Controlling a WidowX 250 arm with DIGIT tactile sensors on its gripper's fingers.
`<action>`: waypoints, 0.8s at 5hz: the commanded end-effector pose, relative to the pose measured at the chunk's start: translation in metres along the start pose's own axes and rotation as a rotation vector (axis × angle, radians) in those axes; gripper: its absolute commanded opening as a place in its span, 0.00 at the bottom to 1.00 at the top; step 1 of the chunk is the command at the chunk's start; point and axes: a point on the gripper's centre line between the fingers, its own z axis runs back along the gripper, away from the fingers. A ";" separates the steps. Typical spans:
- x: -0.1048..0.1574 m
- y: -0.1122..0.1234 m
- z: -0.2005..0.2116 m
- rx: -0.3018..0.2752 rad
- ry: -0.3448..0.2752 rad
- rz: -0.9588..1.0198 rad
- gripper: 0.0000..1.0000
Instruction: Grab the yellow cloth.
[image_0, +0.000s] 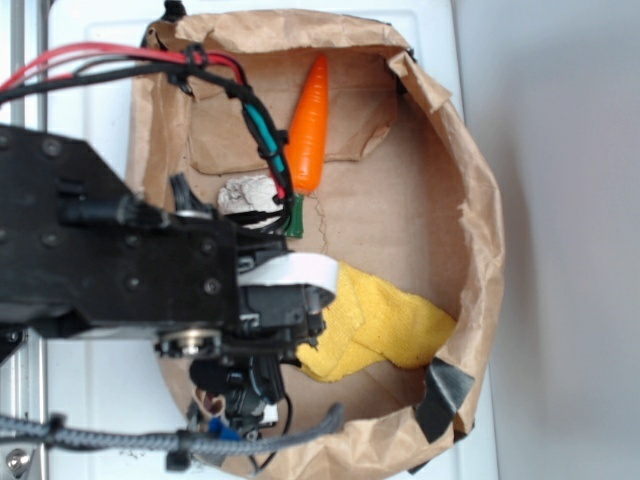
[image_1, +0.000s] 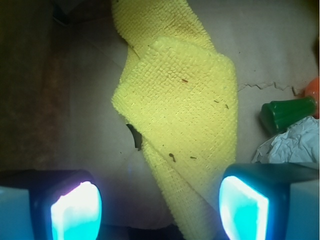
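Hovering over the cloth (image_1: 180, 115), gripper (image_1: 159, 210) spread wide, holding nothing; both lit pads (image_1: 77, 210) show at the bottom of the wrist view with fabric running down between them. Cloth lies folded on the floor of the paper bag (image_0: 480, 200), its long axis running along the line from gripper outward, lower tail passing nearer the right-hand pad. Carrot (image_0: 310, 125) and a white wad (image_1: 292, 145) sit off to one side, apart from the cloth. My read: a straight descent and a close should catch it, the tail's offset being the thing to watch.
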 end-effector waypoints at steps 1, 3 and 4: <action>0.005 -0.007 0.009 -0.008 -0.022 -0.014 1.00; 0.023 0.014 -0.028 0.092 -0.032 0.001 1.00; 0.025 0.014 -0.036 0.089 -0.016 -0.002 1.00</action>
